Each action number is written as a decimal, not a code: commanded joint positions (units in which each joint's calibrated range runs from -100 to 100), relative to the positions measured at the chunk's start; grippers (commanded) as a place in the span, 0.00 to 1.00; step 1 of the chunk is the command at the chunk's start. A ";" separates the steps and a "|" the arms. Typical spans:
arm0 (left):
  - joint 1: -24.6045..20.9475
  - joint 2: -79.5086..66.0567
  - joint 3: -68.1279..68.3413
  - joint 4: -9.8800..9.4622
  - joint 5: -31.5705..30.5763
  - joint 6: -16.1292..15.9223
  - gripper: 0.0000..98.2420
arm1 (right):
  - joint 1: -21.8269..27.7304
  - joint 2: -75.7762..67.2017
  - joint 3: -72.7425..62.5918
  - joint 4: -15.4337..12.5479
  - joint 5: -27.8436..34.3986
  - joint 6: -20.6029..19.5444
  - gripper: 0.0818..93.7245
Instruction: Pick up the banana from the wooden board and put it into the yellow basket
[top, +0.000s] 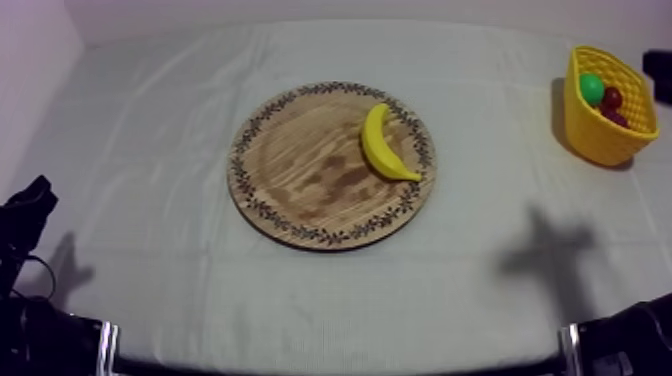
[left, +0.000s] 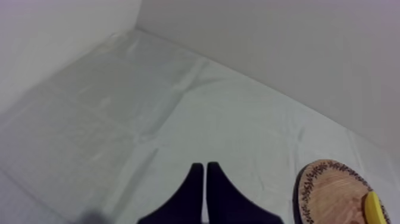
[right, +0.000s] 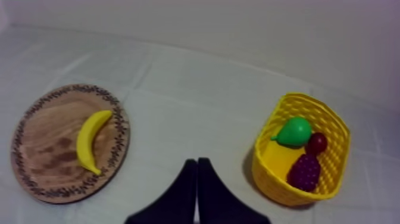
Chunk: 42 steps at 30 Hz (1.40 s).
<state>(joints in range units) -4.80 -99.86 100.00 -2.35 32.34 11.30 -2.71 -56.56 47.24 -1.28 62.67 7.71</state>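
The yellow banana (top: 383, 145) lies on the right part of the round wooden board (top: 300, 175), curved side toward the middle. The yellow basket (top: 590, 135) stands at the far right of the table. My left gripper (top: 33, 198) rests low at the left, far from the board; its fingers lie together as a narrow wedge (left: 205, 168) over bare cloth, with the board (left: 333, 196) and banana (left: 374, 208) off to one side. My right gripper (right: 197, 161) is shut on nothing, hovering at the far right beside the basket (right: 268, 173).
In the basket lie a green pear (right: 294, 132), a small red fruit (right: 316, 143) and a bunch of dark grapes (right: 305, 171). My right arm (top: 635, 335) is raised at the right edge. Open cloth lies between board and basket.
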 joint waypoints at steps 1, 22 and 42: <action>-0.01 0.04 0.00 -0.02 0.00 0.01 0.00 | -1.51 11.27 -17.78 -0.23 7.72 -1.65 0.00; -0.01 0.04 0.00 -0.02 0.00 0.01 0.00 | -11.77 48.90 -48.06 0.12 21.72 -11.44 0.00; -0.01 0.04 0.00 -0.02 0.00 0.01 0.00 | -18.28 65.23 -45.61 2.13 17.70 -18.64 0.23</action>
<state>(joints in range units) -4.80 -99.86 100.00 -2.35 32.34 11.30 -21.01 8.56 1.52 0.85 80.30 -10.78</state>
